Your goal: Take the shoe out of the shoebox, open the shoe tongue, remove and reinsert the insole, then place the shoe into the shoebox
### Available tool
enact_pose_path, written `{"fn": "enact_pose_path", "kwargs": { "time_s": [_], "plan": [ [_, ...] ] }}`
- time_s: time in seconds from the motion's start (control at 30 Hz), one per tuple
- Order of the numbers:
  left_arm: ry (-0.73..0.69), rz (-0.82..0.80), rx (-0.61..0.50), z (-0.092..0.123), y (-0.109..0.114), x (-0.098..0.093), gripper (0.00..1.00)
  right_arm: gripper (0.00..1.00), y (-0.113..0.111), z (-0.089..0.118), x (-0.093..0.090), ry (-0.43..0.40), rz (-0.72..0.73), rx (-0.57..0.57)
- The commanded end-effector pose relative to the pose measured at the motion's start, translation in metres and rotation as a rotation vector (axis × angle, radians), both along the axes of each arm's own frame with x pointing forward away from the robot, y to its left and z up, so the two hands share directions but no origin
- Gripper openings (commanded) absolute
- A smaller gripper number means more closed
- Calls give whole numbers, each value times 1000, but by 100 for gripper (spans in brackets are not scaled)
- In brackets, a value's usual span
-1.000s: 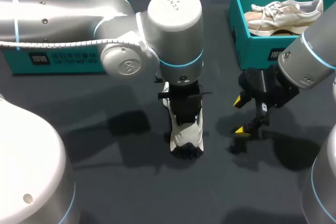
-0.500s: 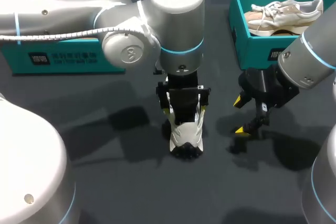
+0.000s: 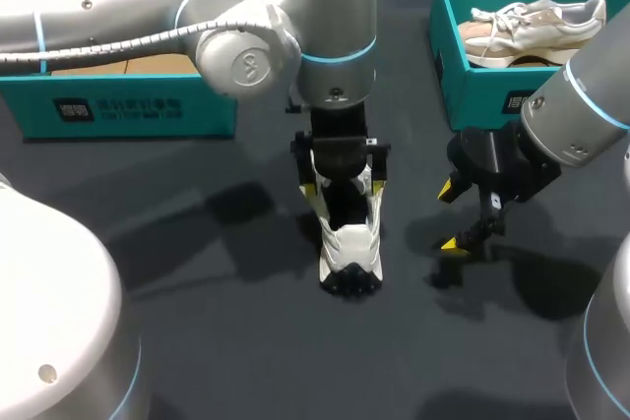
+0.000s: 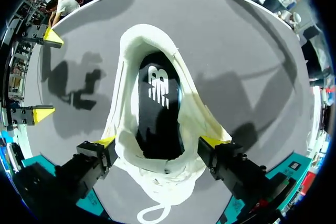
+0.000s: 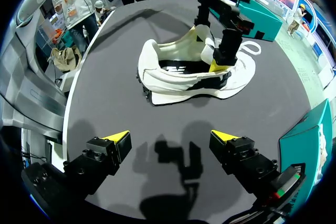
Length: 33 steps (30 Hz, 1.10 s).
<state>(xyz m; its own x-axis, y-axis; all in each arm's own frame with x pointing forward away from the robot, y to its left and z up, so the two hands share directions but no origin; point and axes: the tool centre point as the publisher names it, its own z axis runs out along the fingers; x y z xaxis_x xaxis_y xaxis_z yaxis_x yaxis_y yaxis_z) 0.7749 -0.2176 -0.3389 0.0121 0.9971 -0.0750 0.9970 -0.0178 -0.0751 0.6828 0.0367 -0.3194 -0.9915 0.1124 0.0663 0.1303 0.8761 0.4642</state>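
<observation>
The left arm (image 3: pixel 325 7) has been shifted toward 12 o'clock in the head view. The left gripper (image 3: pixel 345 184) has been carried with it, back along the white shoe (image 3: pixel 350 243). More of the shoe's heel end is now uncovered at the gripper's 6 o'clock.

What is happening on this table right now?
The left gripper is down at the white shoe, which stands on the table with its black insole inside. The right gripper hovers open and empty beside it. A beige shoe lies in the teal shoebox.
</observation>
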Motion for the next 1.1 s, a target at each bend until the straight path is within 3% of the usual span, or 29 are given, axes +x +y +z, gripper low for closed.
{"fn": "enact_pose_path", "kwargs": {
  "time_s": [0.03, 0.2, 0.57, 0.9, 0.97, 1.1],
  "plan": [
    [2, 0, 7, 4, -2, 7, 95, 100, 0, -1, -2, -2, -2, -1],
    [-9, 2, 8, 14, -5, 15, 86, 100, 0, -1, -2, -2, -2, -1],
    [-23, 36, 13, 32, -12, 43, 83, 100, 0, -1, -2, -2, -2, -1],
    [-46, 65, 16, 47, -11, 66, 61, 100, 0, -1, -2, -2, -2, -1],
    [-45, 74, 6, 51, -9, 71, 50, 100, 0, -1, -2, -2, -2, -1],
    [-29, 84, -11, 57, -6, 75, 42, 100, 0, -1, -2, -2, -2, -1]
  ]
}}
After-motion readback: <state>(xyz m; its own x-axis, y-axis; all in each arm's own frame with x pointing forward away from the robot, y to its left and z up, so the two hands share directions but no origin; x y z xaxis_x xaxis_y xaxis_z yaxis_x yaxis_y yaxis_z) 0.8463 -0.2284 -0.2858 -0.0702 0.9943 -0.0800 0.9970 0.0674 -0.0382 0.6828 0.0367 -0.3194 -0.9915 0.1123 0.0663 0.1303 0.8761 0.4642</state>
